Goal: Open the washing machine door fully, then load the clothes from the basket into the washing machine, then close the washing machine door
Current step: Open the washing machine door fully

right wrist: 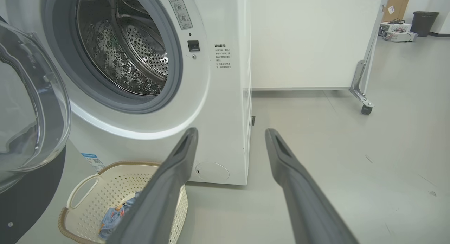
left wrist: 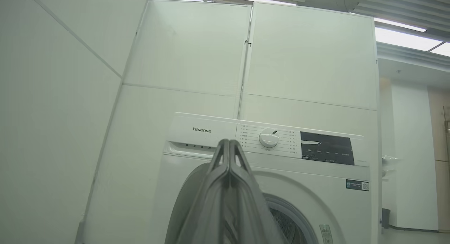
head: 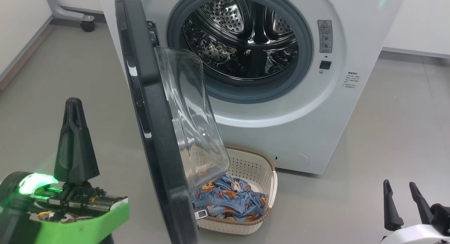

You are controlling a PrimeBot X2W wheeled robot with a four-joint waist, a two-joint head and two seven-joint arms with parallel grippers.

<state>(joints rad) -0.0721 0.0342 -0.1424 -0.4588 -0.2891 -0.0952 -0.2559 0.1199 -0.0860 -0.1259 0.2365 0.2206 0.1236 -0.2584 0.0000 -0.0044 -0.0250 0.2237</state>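
Head view, with both wrist views. The white washing machine (head: 281,131) stands at twelve o'clock on the grey floor (head: 386,131). Its steel drum (head: 242,36) shows through the grey gasket (head: 304,50). The door (head: 154,131) hangs from its hinge at nine o'clock of the opening and is swung out towards the camera. It is seen nearly edge-on, running from eleven o'clock down to six o'clock, with its clear glass bowl bulging towards three o'clock. The basket (head: 258,166) sits on the floor at six o'clock of the opening, just beside the machine's front; the door's lower edge covers its nine-o'clock side. The clothes (head: 228,198), blue with orange-brown figures, lie heaped inside the basket. The left gripper (head: 72,105) is at eight o'clock, on the outer side of the door and apart from it, its two fingers pressed together into one point with nothing between them. In the left wrist view that point rises before the control panel, at nine o'clock of the dial (left wrist: 269,137). The right gripper (head: 399,186) is at four o'clock, well apart from the basket, its fingers spread wide and holding nothing. In the right wrist view the basket lies at seven o'clock, behind the left-hand finger.
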